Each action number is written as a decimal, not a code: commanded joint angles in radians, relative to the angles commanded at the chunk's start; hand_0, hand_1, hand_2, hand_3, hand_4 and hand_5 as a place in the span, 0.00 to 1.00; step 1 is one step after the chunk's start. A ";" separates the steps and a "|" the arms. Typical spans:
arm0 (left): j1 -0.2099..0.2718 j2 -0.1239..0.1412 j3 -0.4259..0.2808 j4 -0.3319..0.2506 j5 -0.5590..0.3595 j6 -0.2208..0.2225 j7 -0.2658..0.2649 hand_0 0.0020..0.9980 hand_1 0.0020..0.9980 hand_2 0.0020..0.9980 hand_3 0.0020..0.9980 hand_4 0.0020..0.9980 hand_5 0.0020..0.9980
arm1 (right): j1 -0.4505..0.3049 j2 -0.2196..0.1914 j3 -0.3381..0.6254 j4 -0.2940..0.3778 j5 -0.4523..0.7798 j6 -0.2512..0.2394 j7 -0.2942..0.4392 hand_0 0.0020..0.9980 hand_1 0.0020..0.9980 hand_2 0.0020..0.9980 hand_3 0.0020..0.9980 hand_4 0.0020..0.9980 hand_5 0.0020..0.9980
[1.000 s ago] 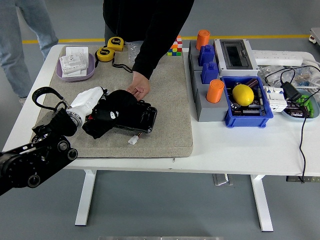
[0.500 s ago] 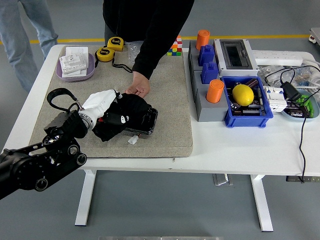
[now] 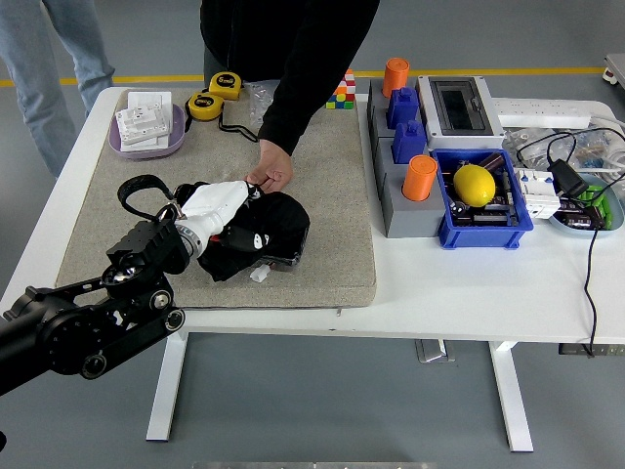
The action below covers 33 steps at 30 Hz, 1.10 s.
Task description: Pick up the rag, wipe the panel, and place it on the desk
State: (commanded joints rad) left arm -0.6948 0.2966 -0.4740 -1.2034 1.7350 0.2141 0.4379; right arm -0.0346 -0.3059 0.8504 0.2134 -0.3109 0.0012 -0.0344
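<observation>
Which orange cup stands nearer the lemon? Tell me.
The front orange cup, on the grey block beside the blue bin holding the lemon; the other orange cup stands farther back.

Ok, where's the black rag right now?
Head view, left half: the black cloth rag lies bunched over the panel on the beige mat, under the left hand, beside the person's hand.

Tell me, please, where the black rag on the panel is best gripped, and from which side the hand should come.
Probably the bunched fold on the black rag, taken from above and from the left, as the left hand sits on it now. The cloth is piled in soft humps over the panel, so fingers can close on a ridge. A person's hand rests at the far edge, so coming from there looks less safe.
</observation>
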 joint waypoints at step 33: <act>-0.004 -0.001 0.020 -0.031 0.029 -0.012 0.010 0.29 0.17 0.32 0.55 0.53 0.07 | 0.000 0.001 -0.034 -0.006 0.023 0.005 0.000 0.74 0.71 0.70 0.60 1.00 0.52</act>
State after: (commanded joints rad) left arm -0.6989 0.2956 -0.4537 -1.2343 1.7644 0.2021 0.4480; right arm -0.0351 -0.3045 0.8163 0.2070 -0.2883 0.0063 -0.0343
